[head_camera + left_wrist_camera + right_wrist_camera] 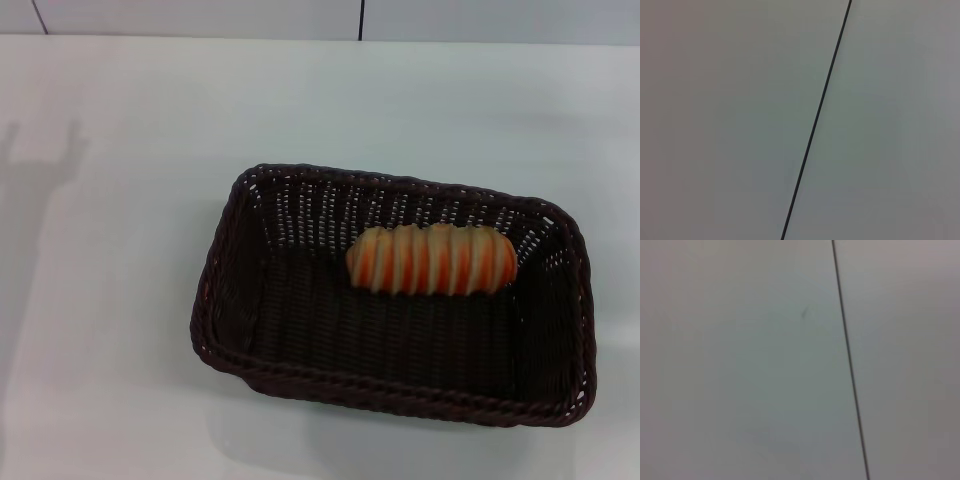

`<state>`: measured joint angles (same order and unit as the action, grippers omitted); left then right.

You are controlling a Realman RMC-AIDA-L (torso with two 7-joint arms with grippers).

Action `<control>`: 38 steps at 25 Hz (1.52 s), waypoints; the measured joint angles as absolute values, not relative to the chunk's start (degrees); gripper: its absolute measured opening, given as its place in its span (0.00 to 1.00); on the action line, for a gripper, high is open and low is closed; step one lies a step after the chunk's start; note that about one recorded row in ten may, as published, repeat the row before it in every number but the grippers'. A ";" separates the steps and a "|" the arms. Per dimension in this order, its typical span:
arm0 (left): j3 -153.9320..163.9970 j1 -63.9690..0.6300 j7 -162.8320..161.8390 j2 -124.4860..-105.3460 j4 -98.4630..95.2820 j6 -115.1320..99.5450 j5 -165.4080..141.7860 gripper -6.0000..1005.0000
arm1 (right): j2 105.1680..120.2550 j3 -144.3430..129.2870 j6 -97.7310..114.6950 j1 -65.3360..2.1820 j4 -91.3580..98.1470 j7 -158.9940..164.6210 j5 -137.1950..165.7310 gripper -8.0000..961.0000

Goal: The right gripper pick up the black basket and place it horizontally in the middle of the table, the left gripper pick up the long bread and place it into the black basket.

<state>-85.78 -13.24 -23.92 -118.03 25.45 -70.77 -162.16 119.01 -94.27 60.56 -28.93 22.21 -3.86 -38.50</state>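
Note:
The black basket (240, 330) lies lengthwise across the white table (120, 300), a little right of the middle in the head view. The long bread (432, 260), orange and cream striped, lies inside the basket against its far wall, toward the right. Neither gripper shows in any view. Both wrist views show only a pale flat surface crossed by a thin dark seam (815, 125) (850, 365). A faint shadow of a gripper falls on the table at the far left (40, 150).
A pale panelled wall with dark seams (360, 18) runs along the table's far edge. Bare tabletop lies to the left of the basket and behind it.

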 joint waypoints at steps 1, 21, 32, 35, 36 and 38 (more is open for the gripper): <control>-85.78 -13.33 -23.94 -118.19 25.37 -71.02 -162.16 0.86 | 119.00 -94.25 60.55 -29.36 21.75 -3.86 -38.50 0.86; -85.78 -14.36 -24.08 -118.24 22.77 -72.03 -162.16 0.86 | 119.27 -94.28 61.03 -29.56 20.04 -3.14 -38.58 0.86; -86.19 -15.32 -24.87 -118.12 22.22 -72.22 -162.10 0.86 | 119.62 -94.30 61.88 -29.01 17.20 -3.03 -38.78 0.86; -86.33 -15.83 -24.92 -118.11 22.14 -72.02 -162.00 0.86 | 119.62 -94.36 61.59 -29.46 16.47 -3.02 -38.61 0.86; -86.33 -15.83 -24.92 -118.11 22.14 -72.02 -162.00 0.86 | 119.62 -94.40 61.44 -29.74 16.16 -3.02 -38.59 0.86; -86.35 -15.90 -24.93 -118.11 22.12 -72.04 -161.95 0.86 | 119.62 -94.50 61.43 -29.89 15.97 -2.93 -38.56 0.86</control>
<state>-86.35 -15.90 -24.93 -118.11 22.12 -72.04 -161.95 119.62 -94.50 61.43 -29.89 15.97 -2.93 -38.56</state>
